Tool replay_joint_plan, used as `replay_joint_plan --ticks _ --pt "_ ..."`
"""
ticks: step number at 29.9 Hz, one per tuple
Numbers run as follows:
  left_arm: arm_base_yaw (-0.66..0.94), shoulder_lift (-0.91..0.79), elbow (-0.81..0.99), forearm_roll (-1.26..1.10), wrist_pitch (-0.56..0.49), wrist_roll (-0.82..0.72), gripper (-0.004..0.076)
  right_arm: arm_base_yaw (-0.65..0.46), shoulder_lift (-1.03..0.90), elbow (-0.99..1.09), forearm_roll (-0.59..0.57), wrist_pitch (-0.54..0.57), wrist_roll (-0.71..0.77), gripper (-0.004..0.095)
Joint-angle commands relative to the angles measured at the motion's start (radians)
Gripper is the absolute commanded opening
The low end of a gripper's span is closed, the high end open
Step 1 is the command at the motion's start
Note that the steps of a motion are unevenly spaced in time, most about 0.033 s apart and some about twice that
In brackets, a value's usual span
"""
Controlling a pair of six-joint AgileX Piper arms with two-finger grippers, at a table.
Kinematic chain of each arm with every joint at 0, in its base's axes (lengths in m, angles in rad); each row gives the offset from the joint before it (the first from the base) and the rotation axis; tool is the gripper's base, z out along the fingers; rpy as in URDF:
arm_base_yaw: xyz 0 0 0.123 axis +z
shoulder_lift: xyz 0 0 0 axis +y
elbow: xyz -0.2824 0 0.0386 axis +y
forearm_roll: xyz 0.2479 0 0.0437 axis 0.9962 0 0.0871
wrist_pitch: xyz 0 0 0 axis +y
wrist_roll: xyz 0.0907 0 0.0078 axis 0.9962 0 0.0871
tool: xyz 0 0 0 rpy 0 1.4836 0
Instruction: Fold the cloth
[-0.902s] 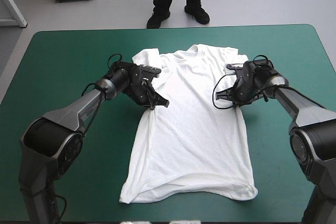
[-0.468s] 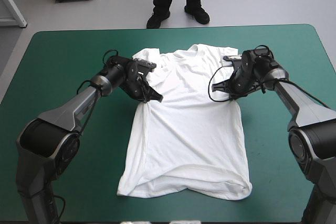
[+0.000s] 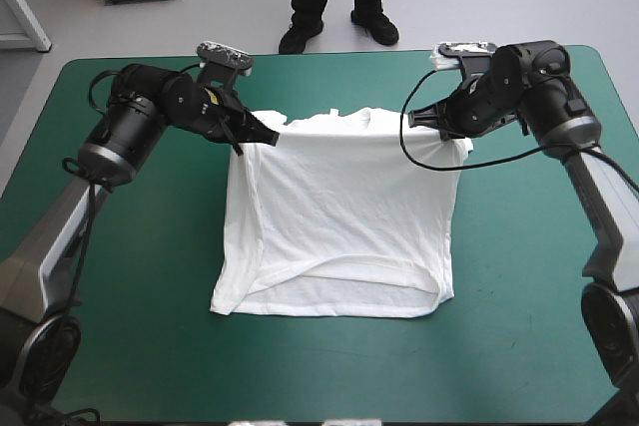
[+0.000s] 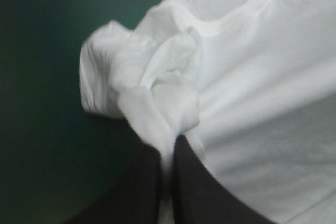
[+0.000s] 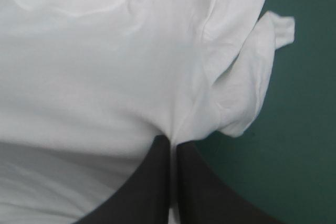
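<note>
Left gripper (image 3: 262,134) and right gripper (image 3: 424,119) each clamp a side edge of the white T-shirt (image 3: 339,216), holding its upper part off the table.
In both wrist views the black fingers meet on the fabric, with a sleeve bunched just ahead of them. In the high view the shirt hangs from the upper centre of the frame down to its hem (image 3: 329,301), which lies on the teal-green cover (image 3: 120,346) at lower centre. For a clean fold, the arms should probably travel level and together toward the hem with the top edge taut; uneven speed would skew the crease.
</note>
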Motion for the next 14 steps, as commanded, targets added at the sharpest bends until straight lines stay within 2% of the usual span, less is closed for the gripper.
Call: replay_joint_plan --ticks 1,9,14 --pt "0.001 -0.112 -0.043 -0.013 -0.026 -0.002 -0.001 -0.002 -0.114 -0.035 0.036 -0.004 -0.018 -0.0017" --pt "0.001 -0.218 -0.133 -0.11 -0.022 0.022 -0.001 -0.002 -0.28 -0.037 0.121 -0.026 -0.037 -0.0017" --pt "0.001 -0.238 -0.202 -0.142 -0.035 0.022 -0.001 -0.002 -0.311 -0.126 0.139 -0.037 -0.037 -0.0017"
